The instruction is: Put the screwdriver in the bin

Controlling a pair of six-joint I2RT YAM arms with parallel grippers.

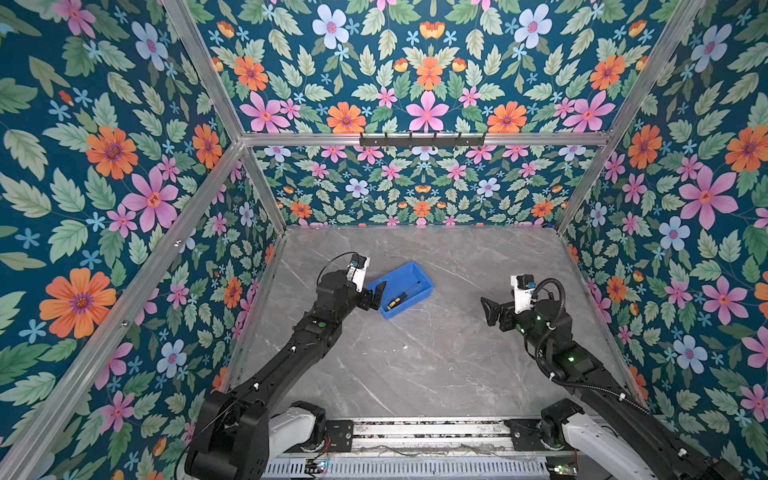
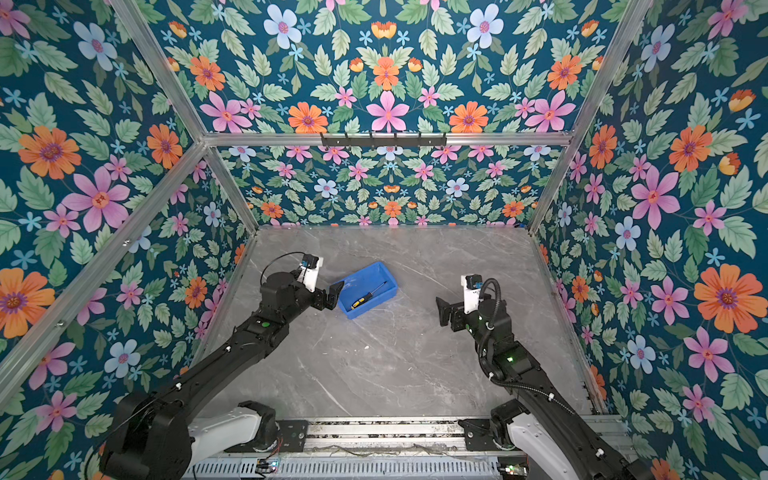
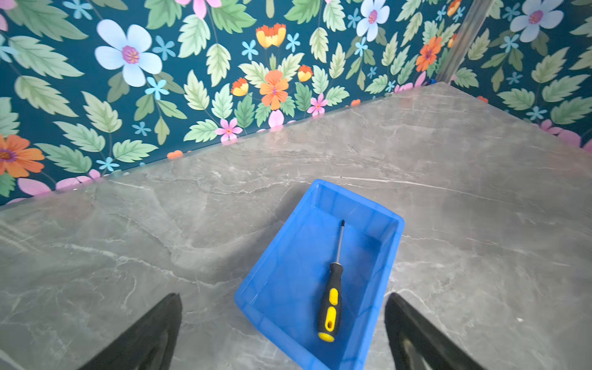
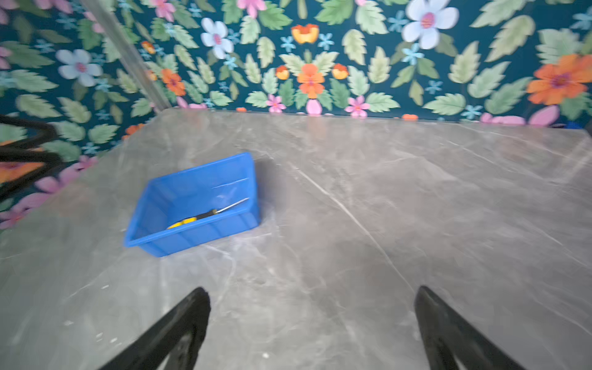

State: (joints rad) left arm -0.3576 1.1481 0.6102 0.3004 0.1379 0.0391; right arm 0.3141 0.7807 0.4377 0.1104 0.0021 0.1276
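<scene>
The screwdriver (image 1: pixel 402 296) (image 2: pixel 368 296), with its black-and-yellow handle and thin shaft, lies flat inside the blue bin (image 1: pixel 409 269) (image 2: pixel 365 272) on the grey table. My left gripper (image 1: pixel 376 296) (image 2: pixel 334 293) hovers at the bin's left end, open, holding nothing. In the left wrist view the screwdriver (image 3: pixel 331 298) rests loose on the bin floor (image 3: pixel 288 282), with the gripper (image 3: pixel 283 296) spread wide above the near end. My right gripper (image 1: pixel 489 311) (image 2: pixel 442 309) (image 4: pixel 311 289) stands open and empty to the right, well apart from the bin (image 4: pixel 192 237). There the screwdriver (image 4: pixel 205 215) shows over the wall.
Floral walls enclose the grey marble table (image 1: pixel 415 365) on three sides, with aluminium posts at the corners. A black hook rail (image 1: pixel 422 139) hangs on the back frame. A metal rail (image 1: pixel 428 432) carrying both arm bases runs along the front edge.
</scene>
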